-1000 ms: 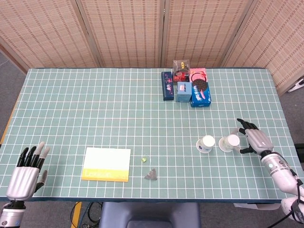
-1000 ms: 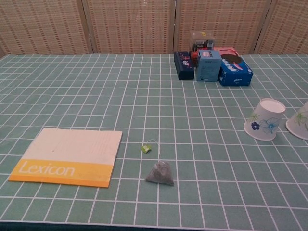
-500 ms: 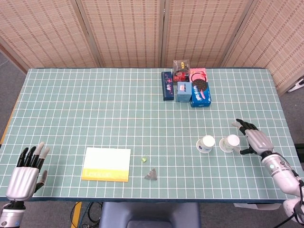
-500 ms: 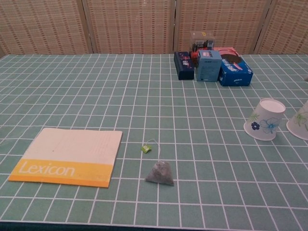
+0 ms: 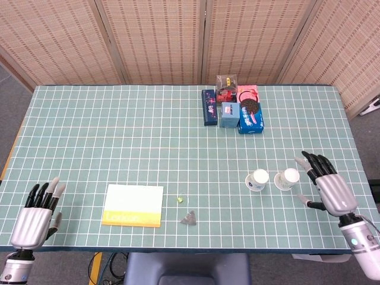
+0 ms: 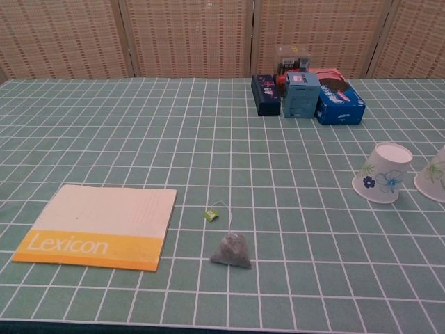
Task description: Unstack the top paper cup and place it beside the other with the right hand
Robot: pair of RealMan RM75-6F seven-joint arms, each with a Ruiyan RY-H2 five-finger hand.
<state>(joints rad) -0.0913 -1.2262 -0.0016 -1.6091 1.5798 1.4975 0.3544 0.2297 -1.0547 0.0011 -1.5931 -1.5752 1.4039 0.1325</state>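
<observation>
Two white paper cups with blue flower prints stand upside down side by side on the green gridded table: one cup [image 5: 257,180] [image 6: 384,173] on the left and the other cup [image 5: 287,179] [image 6: 433,175] just right of it, partly cut off in the chest view. My right hand [image 5: 327,186] is open with fingers spread, a short way right of the second cup and not touching it. My left hand [image 5: 34,214] is open at the table's near left corner, holding nothing. Neither hand shows in the chest view.
A white and yellow Lexicon notebook [image 5: 133,205] [image 6: 99,225] lies at the front left. A tea bag [image 5: 189,218] [image 6: 231,250] with a green tag [image 6: 211,214] lies beside it. Several small boxes [image 5: 233,109] [image 6: 306,94] are grouped at the back. Wicker screens stand behind the table.
My right hand has drawn back from the right cup toward the near right, and its fingers have spread. Both cups stay where they were. The left hand has barely shifted.
</observation>
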